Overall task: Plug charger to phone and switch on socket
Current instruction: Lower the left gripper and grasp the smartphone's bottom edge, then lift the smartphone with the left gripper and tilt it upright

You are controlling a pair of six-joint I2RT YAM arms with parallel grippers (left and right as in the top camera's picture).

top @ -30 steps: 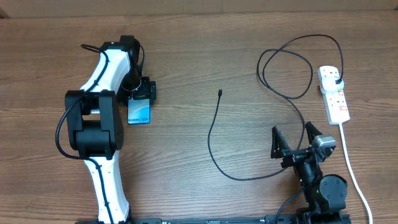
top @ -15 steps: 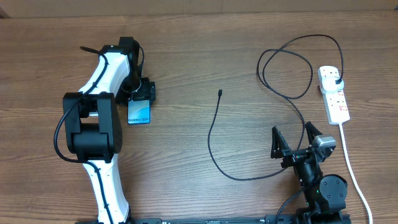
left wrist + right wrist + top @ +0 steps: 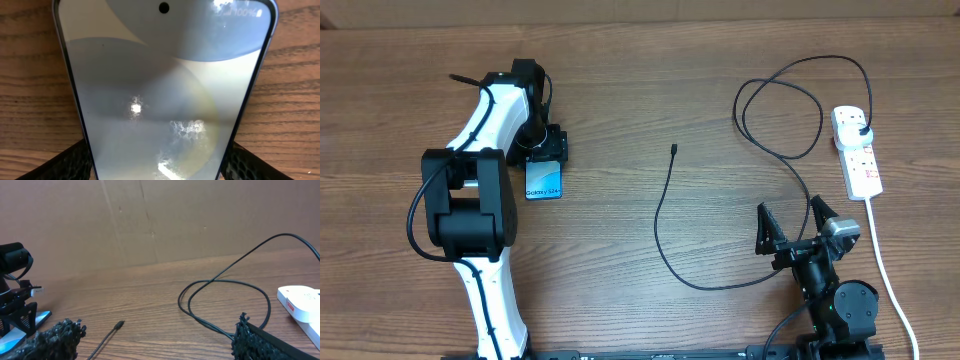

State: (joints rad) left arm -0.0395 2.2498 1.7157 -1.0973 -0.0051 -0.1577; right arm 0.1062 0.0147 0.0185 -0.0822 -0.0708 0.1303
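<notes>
The phone (image 3: 544, 181) lies flat on the table at the left with its blue screen lit. My left gripper (image 3: 545, 148) sits over its far end. In the left wrist view the phone (image 3: 165, 75) fills the gap between both fingers (image 3: 157, 167), which press on its long edges. The charger cable's small connector tip (image 3: 674, 149) lies free at mid-table. The cable loops right to its black plug (image 3: 861, 129), seated in the white socket (image 3: 860, 165). My right gripper (image 3: 795, 228) is open and empty, near the table's front right, with the tip (image 3: 119, 325) ahead of it.
The socket's thick white cord (image 3: 885, 262) runs down the right side past my right arm. The black cable makes a wide loop (image 3: 780, 110) at the back right. A cardboard wall (image 3: 150, 220) stands behind the table.
My left gripper's fingers have drawn in against the phone's edges. The phone, the cable and the right arm have not moved.
</notes>
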